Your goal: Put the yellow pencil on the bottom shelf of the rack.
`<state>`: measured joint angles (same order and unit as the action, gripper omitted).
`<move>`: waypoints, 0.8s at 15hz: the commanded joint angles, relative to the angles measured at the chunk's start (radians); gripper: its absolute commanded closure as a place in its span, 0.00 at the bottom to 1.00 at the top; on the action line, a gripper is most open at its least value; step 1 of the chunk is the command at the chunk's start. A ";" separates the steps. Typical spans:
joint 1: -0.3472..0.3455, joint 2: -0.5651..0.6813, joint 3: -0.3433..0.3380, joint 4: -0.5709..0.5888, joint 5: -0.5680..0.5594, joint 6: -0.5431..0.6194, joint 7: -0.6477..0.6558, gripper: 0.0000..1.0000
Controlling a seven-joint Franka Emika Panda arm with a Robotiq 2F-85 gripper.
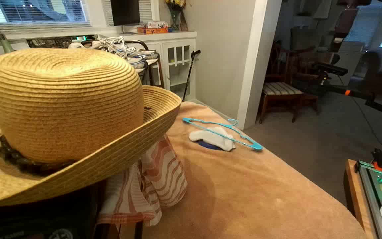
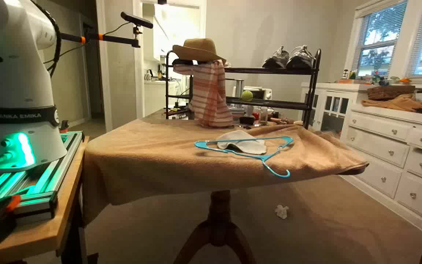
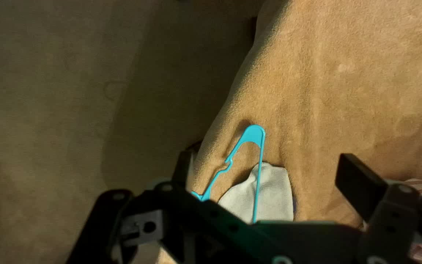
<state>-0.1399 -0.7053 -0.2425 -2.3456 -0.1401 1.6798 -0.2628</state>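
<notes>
The yellow pencil does not show in any view. The rack [image 2: 251, 70] is a dark metal tiered frame behind the tan-covered table in an exterior view; its far end [image 1: 161, 73] shows partly behind the straw hat in an exterior view. Its lower visible shelf [image 2: 280, 105] holds a green ball [image 2: 247, 96], and a hanging towel hides part of it. My gripper [image 3: 269, 174] is open in the wrist view, fingers wide apart with nothing seen between them. It is above the table, over the blue hanger and white cloth. Only one exterior view shows the gripper.
The blue hanger [image 2: 264, 157] lies partly over the white cloth [image 2: 249, 147], its hook at the table's edge. The straw hat [image 2: 200, 49], striped towel [image 2: 211, 91] and shoes [image 2: 299, 60] are on the rack. A camera arm [image 2: 115, 38] stands beside the robot base.
</notes>
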 commanded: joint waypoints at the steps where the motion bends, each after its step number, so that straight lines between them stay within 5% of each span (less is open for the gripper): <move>1: 0.002 0.001 -0.001 0.003 0.000 -0.003 0.001 0.00; 8: 0.002 0.001 -0.001 0.004 0.000 -0.003 0.001 0.00; 12: 0.097 0.052 0.018 0.023 0.054 0.148 -0.071 0.00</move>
<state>-0.1063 -0.6995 -0.2332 -2.3441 -0.1277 1.7463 -0.2809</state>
